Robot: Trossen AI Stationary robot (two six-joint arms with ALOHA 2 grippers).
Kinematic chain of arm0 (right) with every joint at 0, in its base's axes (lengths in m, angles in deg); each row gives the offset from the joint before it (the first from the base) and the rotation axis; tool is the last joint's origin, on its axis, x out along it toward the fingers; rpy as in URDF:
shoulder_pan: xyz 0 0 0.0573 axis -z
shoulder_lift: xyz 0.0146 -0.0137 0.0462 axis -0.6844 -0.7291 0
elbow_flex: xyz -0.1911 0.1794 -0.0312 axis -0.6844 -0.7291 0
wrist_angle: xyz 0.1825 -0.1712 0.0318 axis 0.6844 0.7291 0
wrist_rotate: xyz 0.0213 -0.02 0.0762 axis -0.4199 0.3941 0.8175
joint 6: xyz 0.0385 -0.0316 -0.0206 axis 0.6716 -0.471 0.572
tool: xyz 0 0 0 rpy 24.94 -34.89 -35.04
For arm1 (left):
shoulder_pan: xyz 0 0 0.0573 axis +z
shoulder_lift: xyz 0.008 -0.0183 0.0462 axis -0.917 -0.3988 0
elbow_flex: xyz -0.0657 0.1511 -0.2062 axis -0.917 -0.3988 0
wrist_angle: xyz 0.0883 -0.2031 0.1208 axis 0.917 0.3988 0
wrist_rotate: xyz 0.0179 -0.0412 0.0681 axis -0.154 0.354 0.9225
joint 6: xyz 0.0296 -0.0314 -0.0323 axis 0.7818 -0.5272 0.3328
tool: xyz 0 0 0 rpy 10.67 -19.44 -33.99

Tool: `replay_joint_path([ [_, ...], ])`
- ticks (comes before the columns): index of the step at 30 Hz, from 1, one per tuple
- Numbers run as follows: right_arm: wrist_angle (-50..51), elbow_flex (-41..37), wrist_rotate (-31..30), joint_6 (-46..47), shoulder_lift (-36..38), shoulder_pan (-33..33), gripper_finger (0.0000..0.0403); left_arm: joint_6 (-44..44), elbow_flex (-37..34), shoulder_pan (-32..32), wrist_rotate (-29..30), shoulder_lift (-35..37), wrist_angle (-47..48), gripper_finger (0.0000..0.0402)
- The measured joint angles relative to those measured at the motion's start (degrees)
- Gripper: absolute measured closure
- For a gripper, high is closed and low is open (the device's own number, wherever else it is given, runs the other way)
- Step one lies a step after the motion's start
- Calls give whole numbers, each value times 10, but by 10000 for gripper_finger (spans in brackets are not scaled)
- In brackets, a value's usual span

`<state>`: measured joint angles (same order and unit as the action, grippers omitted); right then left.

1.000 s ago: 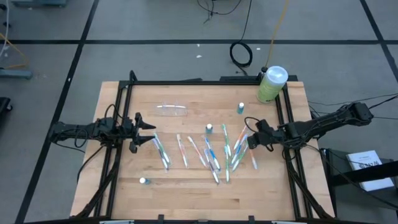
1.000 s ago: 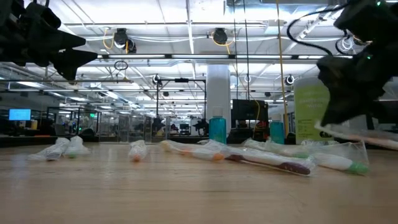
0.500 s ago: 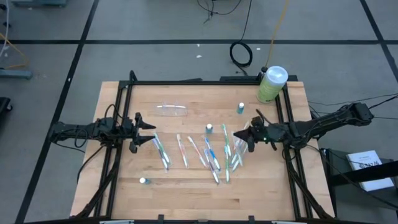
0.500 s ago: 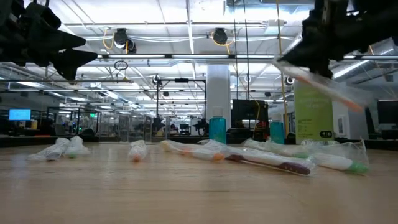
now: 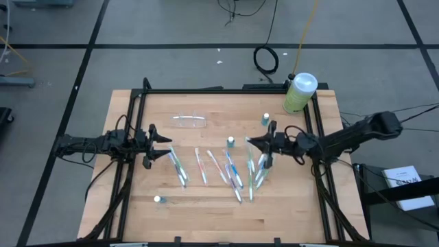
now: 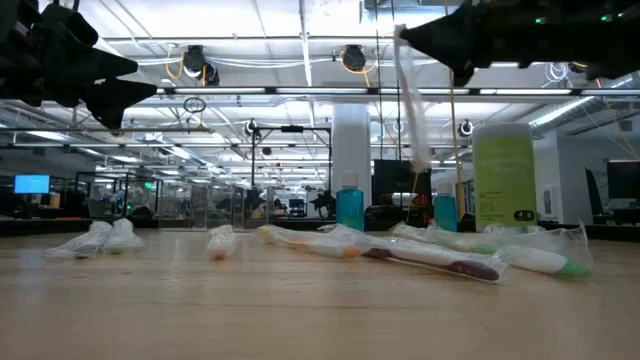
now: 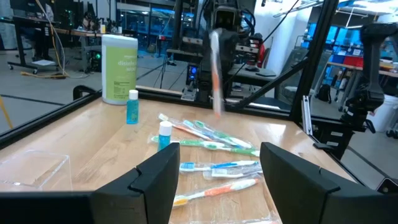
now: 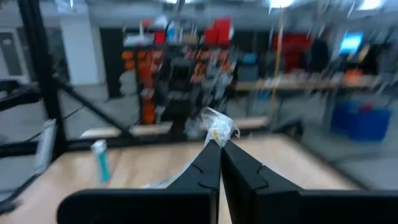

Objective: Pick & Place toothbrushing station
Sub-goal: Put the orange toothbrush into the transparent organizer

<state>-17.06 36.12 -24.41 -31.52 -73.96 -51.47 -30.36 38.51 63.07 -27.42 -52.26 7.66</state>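
High view, wood table [image 5: 206, 226], grey floor w/ cables, right hand [image 5: 251, 142] pinching wrapped toothbrush [image 6: 411, 110], left hand [image 5: 167, 147] open, empty.

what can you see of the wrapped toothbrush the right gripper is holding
The wrapped toothbrush is a slim brush sealed in a clear, crinkly plastic sleeve with an orange tint along its length. It hangs almost upright in the air above the table, touching nothing below. The right gripper is shut on its upper end, the wrapper's tip bunched beyond the fingers. It sits over the loose brushes right of centre.
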Motion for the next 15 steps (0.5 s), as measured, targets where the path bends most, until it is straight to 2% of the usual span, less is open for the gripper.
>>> replay_joint_path([
  [3,-116,5,32,-26,-57,35,403,0,0,0,0,0,0,172],
  [5,-152,19,76,-32,-87,61,403,0,0,0,0,0,0,172],
  [9,-148,81,139,-32,-134,108,403,0,0,0,0,0,0,172],
  [15,-103,192,188,-22,-203,176,403,0,0,0,0,0,0,172],
])
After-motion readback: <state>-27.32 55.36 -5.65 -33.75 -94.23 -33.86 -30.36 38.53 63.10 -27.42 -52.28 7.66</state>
